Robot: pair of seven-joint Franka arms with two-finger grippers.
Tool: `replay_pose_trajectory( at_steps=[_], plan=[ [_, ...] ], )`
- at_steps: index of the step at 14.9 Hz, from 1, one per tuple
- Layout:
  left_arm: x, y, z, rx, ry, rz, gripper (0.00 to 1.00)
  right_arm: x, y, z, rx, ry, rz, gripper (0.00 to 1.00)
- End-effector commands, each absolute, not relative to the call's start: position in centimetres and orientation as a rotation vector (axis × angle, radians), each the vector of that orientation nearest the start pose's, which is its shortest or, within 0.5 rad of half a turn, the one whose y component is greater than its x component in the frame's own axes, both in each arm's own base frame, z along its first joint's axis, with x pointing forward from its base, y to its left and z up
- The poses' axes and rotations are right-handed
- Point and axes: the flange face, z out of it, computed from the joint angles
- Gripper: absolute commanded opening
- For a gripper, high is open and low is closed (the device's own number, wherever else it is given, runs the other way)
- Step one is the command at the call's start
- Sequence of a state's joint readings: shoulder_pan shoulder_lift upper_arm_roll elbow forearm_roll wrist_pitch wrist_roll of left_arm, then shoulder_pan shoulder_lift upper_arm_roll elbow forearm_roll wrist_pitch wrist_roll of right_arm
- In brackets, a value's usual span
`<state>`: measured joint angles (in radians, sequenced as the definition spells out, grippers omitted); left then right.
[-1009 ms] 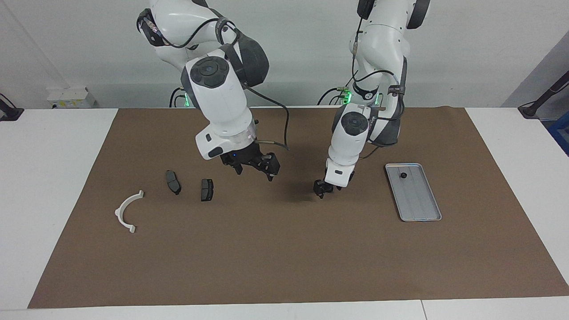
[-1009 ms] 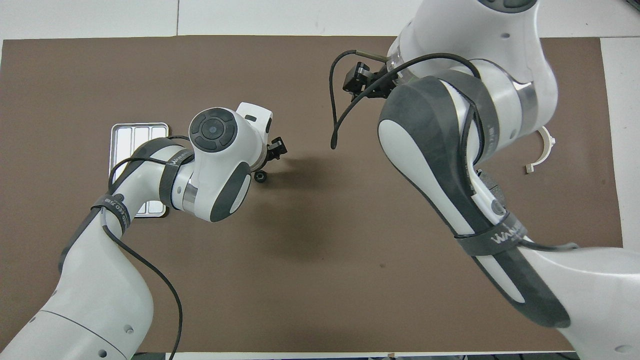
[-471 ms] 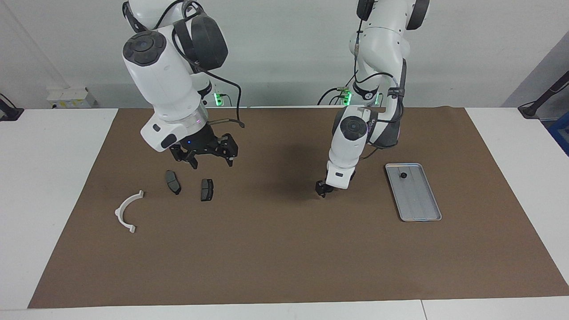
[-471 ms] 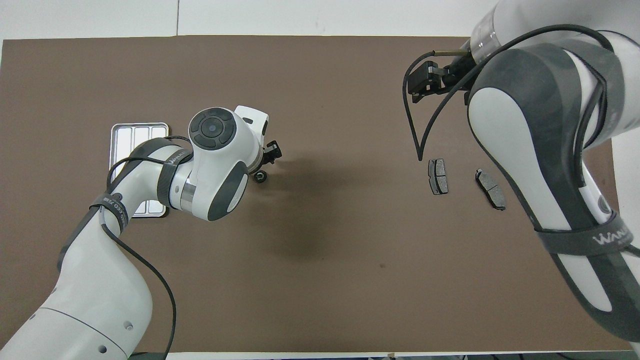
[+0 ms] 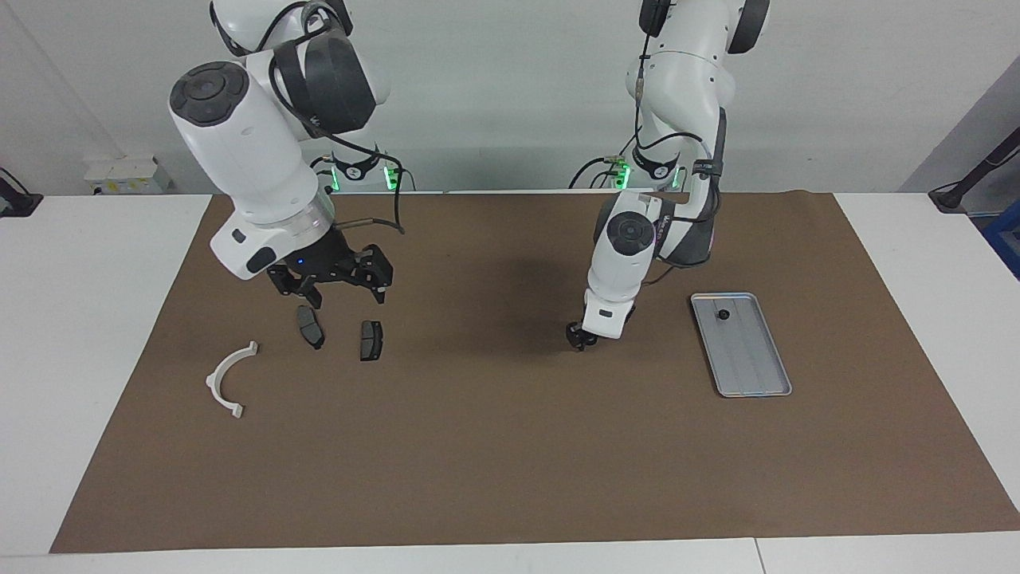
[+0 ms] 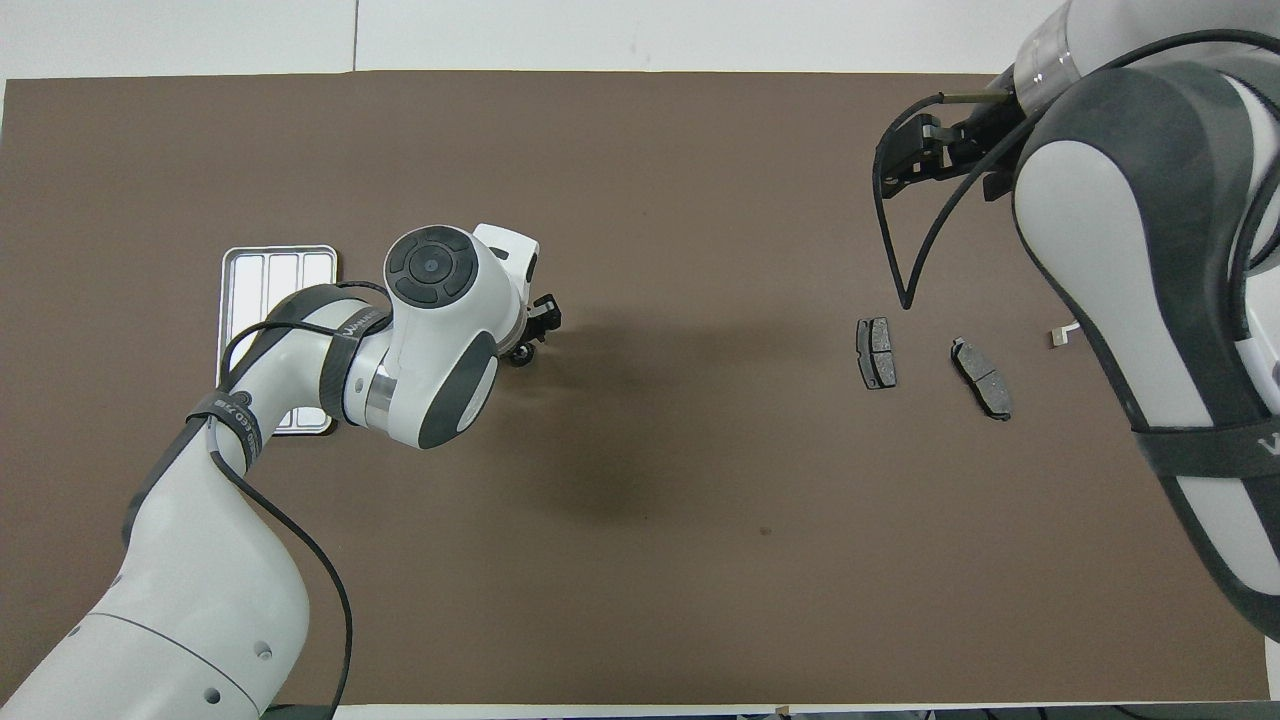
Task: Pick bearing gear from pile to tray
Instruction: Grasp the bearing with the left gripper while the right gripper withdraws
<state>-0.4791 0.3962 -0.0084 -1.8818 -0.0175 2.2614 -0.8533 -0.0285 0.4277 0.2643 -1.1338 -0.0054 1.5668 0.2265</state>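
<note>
A small black round bearing gear (image 6: 520,352) lies on the brown mat, half hidden under my left wrist. My left gripper (image 5: 580,340) (image 6: 531,338) is down at the mat right at that piece; whether it grips the piece does not show. The silver tray (image 5: 753,368) (image 6: 271,272) lies beside it toward the left arm's end, with one tiny black piece (image 5: 723,315) in it. The pile is at the right arm's end: a white half-ring bracket (image 5: 227,379) and two dark brake pads (image 5: 310,327) (image 5: 370,340). My right gripper (image 5: 341,292) (image 6: 938,166) hangs open above the pads.
The brown mat (image 5: 494,462) covers most of the white table. In the overhead view my left arm hides part of the tray and my right arm hides nearly all of the bracket (image 6: 1058,338); the pads (image 6: 876,352) (image 6: 981,364) show there.
My right arm has swung from the table's middle to its own end and now hangs over the brake pads. My left gripper has stayed low at the small black piece.
</note>
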Motion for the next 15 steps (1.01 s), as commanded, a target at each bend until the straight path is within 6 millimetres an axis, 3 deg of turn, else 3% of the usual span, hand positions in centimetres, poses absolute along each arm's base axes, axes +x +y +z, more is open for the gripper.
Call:
replay_pose_trajectory(
  at_steps=[1,4,9,13,15],
  plan=[
    [54.8,-29.2,30.0,-3.083,-0.591,0.006,0.69,65.7,9.4,57.9,-3.054,0.007,0.009,1.00],
    [54.4,-29.2,29.6,-3.091,-0.596,-0.010,0.67,65.4,7.9,58.7,-3.067,-0.002,0.011,1.00],
    [53.9,-29.8,29.5,-3.094,-0.611,-0.022,0.65,64.1,7.0,59.9,-3.132,-0.046,0.023,1.00],
    [53.9,-29.8,29.4,-3.091,-0.617,-0.015,0.61,60.5,4.7,61.4,-3.178,-0.084,0.030,1.00],
    [53.9,-29.8,29.4,-3.091,-0.615,-0.018,0.61,58.4,4.7,62.1,-3.198,-0.075,0.037,1.00]
  ],
)
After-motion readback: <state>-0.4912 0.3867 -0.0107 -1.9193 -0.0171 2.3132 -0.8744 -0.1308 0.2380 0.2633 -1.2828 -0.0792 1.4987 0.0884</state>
